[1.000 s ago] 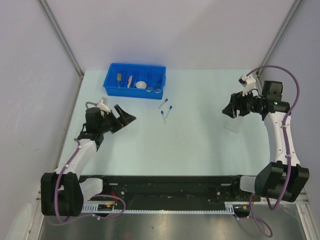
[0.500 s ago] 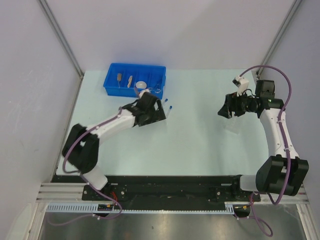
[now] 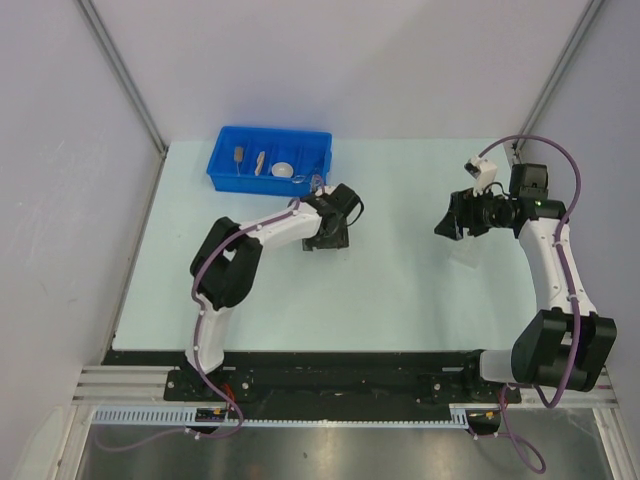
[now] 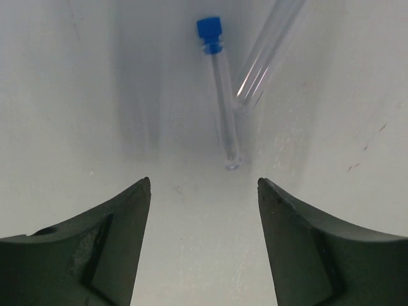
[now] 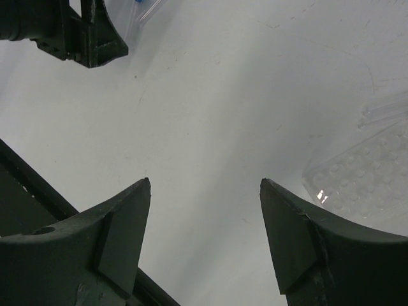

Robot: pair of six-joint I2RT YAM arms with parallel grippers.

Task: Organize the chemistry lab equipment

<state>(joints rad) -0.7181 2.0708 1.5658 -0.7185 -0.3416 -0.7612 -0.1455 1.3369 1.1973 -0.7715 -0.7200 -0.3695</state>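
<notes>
A clear tube with a blue cap [image 4: 220, 95] lies on the table just ahead of my open, empty left gripper [image 4: 204, 185], cap pointing away. A second clear tube [image 4: 268, 51] lies slanted to its right. From above, my left gripper [image 3: 327, 238] hovers over the tubes and hides them. My right gripper [image 3: 447, 222] is open and empty, above the table just left of the clear plastic tube rack [image 3: 462, 256]. The rack also shows in the right wrist view [image 5: 363, 172]. A white round dish [image 3: 283, 169] and tan wooden-handled tools [image 3: 240, 155] lie in the blue bin.
The blue divided bin [image 3: 228, 180] stands at the back left, close behind my left arm's wrist. My left gripper's body [image 5: 76, 29] shows at the top left of the right wrist view. Grey walls enclose the table on three sides.
My left arm has swung from the table's left side rightward to the tubes and now covers them. My right gripper has shifted slightly left and stays open.
</notes>
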